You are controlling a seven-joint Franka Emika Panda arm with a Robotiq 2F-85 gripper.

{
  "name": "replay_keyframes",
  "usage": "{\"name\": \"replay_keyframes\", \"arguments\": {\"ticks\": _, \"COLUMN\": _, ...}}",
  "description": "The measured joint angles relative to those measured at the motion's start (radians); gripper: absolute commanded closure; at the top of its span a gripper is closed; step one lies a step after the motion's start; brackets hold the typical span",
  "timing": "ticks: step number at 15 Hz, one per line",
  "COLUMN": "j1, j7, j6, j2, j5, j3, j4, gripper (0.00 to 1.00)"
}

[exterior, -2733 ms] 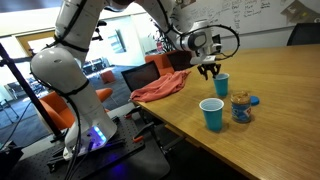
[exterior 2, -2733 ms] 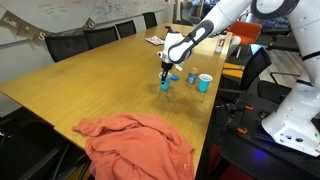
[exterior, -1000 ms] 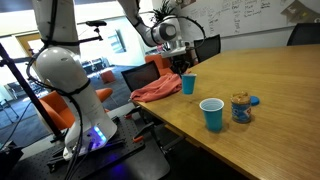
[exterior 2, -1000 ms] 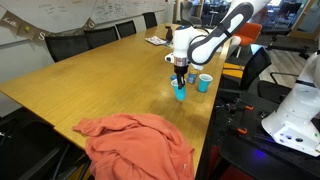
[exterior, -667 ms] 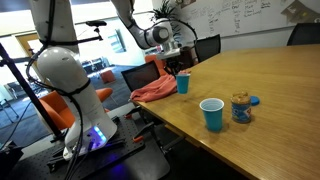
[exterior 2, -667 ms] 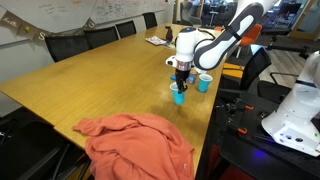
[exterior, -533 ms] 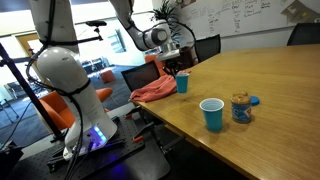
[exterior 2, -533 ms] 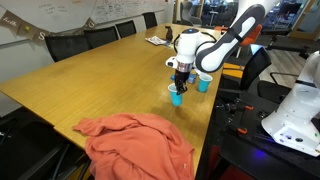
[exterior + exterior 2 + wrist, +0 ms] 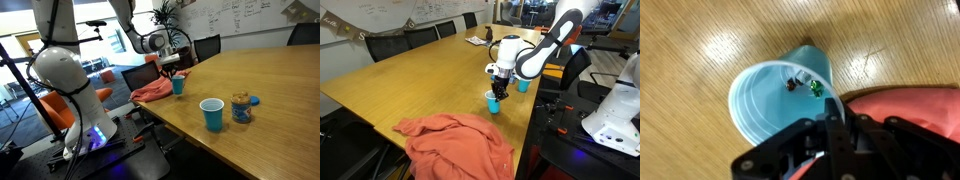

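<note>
The arm (image 9: 546, 44) bends down near the table (image 9: 280, 90) edge, its claw (image 9: 177, 75) pinching a blue cup (image 9: 178, 87) by the rim, beside a red cloth (image 9: 152, 91). Small red and green bits (image 9: 802, 85) lie inside the cup.

The arm (image 9: 548, 42) reaches out bent, end effector (image 9: 497, 90) pointing down, jaws clamped tight.

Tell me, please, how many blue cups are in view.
2. One blue cup hangs in the gripper beside the orange cloth; the other blue cup stands on the table next to the jar. None appears hidden.
</note>
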Motion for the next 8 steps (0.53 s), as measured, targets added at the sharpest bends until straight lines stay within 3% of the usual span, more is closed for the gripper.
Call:
{"name": "replay_keyframes", "arguments": {"ticks": 4, "j1": 0.000, "j7": -0.063, "j6": 0.002, "j2": 0.026, "j5": -0.001, "j3": 0.004, "j4": 0.002, "gripper": 0.99}}
{"name": "replay_keyframes", "arguments": {"ticks": 5, "j1": 0.000, "j7": -0.077, "j6": 0.002, "j2": 0.030, "j5": -0.001, "j3": 0.004, "j4": 0.002, "gripper": 0.70}}
{"name": "replay_keyframes", "arguments": {"ticks": 6, "j1": 0.000, "j7": -0.086, "j6": 0.003, "j2": 0.034, "j5": -0.001, "j3": 0.004, "j4": 0.003, "gripper": 0.69}}
{"name": "replay_keyframes", "arguments": {"ticks": 8, "j1": 0.000, "j7": -0.102, "j6": 0.003, "j2": 0.038, "j5": -0.001, "j3": 0.004, "j4": 0.003, "gripper": 0.56}}
